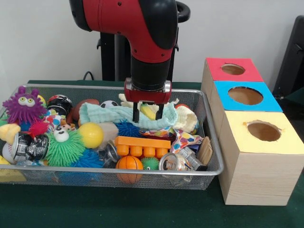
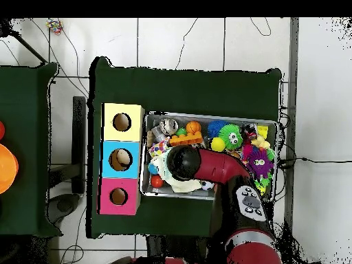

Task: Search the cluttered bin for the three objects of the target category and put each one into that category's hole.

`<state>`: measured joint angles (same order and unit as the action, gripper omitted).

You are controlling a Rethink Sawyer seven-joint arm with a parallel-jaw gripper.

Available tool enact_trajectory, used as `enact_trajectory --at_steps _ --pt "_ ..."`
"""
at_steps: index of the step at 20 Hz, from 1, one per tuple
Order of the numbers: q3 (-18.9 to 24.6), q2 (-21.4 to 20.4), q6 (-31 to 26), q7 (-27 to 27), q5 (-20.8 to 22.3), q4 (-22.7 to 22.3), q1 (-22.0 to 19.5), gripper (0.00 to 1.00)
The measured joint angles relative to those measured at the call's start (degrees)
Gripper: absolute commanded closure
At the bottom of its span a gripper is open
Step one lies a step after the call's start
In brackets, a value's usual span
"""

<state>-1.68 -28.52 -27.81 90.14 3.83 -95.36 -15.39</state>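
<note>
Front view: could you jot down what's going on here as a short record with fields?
arm: red and black, reaching down into the bin
gripper: open, fingers pointing down over the mint-green cloth
bin: silver wire mesh, crammed with toys, cans and cloths
polka-dot cloth: lying near the bin's box-side end
boxes: red, blue, yellow tops
yellow box hole: nothing visible inside

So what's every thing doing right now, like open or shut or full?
hand: open, fingers pointing down over the mint cloth
mint cloth: lying draped across the toys, not gripped
polka-dot cloth: crumpled in the bin
bin: full of toys and cans
yellow box hole: nothing poking out
soda can: lying on its side
</note>
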Motion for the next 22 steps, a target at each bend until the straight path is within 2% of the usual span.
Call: enact_trajectory --at_steps 7,8,22 --pt "-0.11 0.01 0.0 0.0 0.01 0.01 0.01 0.0" --pt "-0.36 0.01 0.0 0.0 0.01 0.02 0.01 1.0" --pt "-1.34 0.0 0.0 0.0 0.0 0.02 0.01 1.0"
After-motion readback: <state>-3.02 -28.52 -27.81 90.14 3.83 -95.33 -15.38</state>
